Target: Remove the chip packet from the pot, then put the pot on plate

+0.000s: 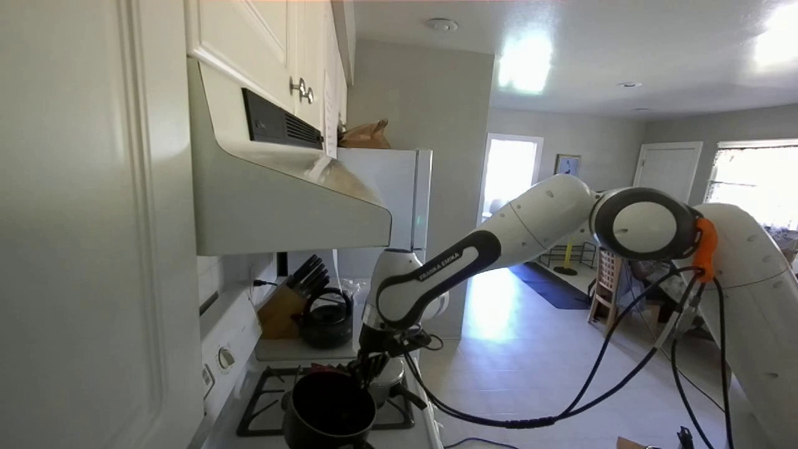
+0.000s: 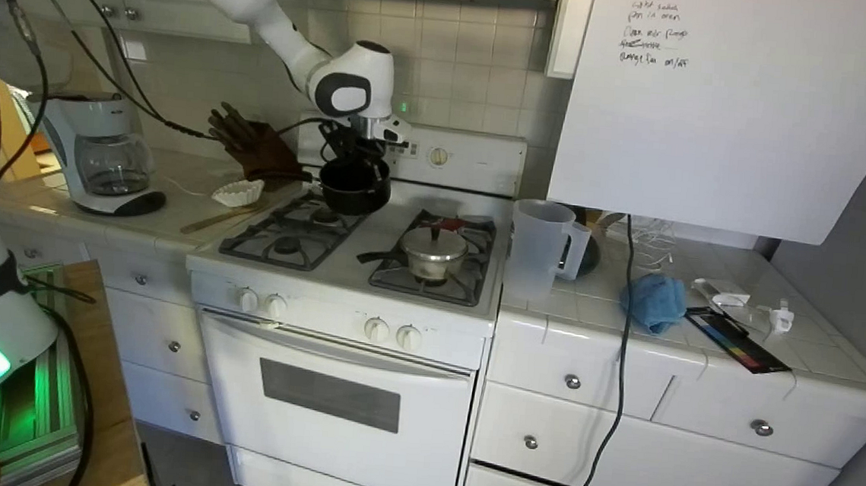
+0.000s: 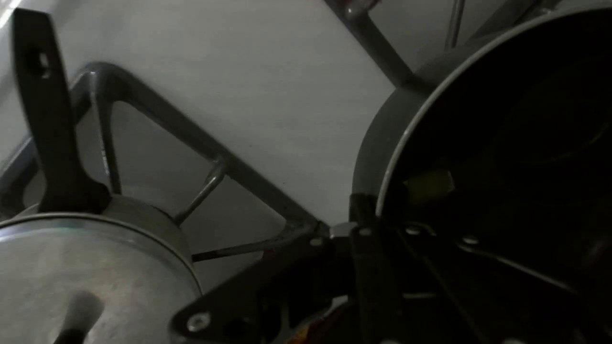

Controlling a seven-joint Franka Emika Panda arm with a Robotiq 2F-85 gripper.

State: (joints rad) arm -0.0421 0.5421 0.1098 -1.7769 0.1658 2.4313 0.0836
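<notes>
Wrist view shows the black pot (image 3: 459, 119) with the gripper (image 3: 381, 210) pinched narrow on its rim, one finger outside the wall, the other lost in shadow inside. A yellowish patch (image 3: 430, 186) within the black pot is too dim to identify. In an exterior view the black pot is at the rear of the stove (image 2: 396, 221), its handle (image 2: 281, 175) toward the knife block (image 2: 265, 151); whether its base touches anything I cannot tell. Near it, on a grate (image 2: 429, 295), stands a lidded silver pot (image 2: 433, 258), a red item (image 2: 447, 223) behind.

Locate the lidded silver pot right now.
In an exterior view, the lidded silver pot sits on the right-hand burner grate, lower right of the black pot.
</notes>
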